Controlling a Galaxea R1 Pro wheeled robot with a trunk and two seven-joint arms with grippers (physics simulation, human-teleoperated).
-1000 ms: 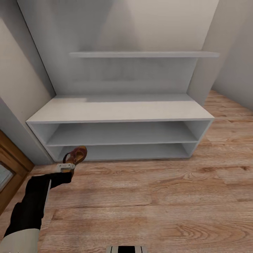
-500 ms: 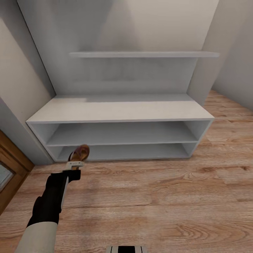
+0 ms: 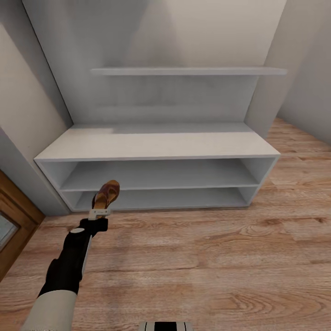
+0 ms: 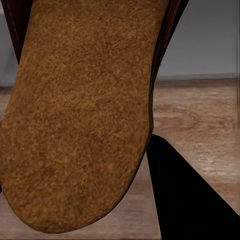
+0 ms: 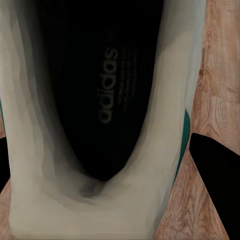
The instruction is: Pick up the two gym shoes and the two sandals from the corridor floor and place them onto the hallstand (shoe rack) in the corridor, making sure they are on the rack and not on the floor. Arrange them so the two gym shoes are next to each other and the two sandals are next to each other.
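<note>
Nearest, in the right wrist view, a gym shoe (image 5: 100, 120) sits right against the camera: white upper, a dark insole printed "adidas", a green stripe at one side. Dark fingers (image 5: 215, 175) flank it and wood floor shows past its edge, so the right jaws appear closed on it, though the contact itself is hidden.

In the head view the left arm, white sleeve then black forearm, reaches forward over the corridor floor (image 3: 207, 257), light brown planks with bold grain and knots. The left gripper (image 3: 99, 212) has its jaws clamped on a sandal (image 3: 106, 194), which is held off the floor with its toe pointing up and towards the rack. In the left wrist view the sandal's tan, suede-like footbed (image 4: 80, 115) is edged by dark brown leather.

Just beyond stands the hallstand (image 3: 156, 145), pale grey and smooth, with a flat top surface, two long open shelves and a narrow upper shelf. The sandal hangs before the left end of the lower openings. A wooden door frame (image 3: 14, 216) stands close on the left, while bare floor runs on to the right.
</note>
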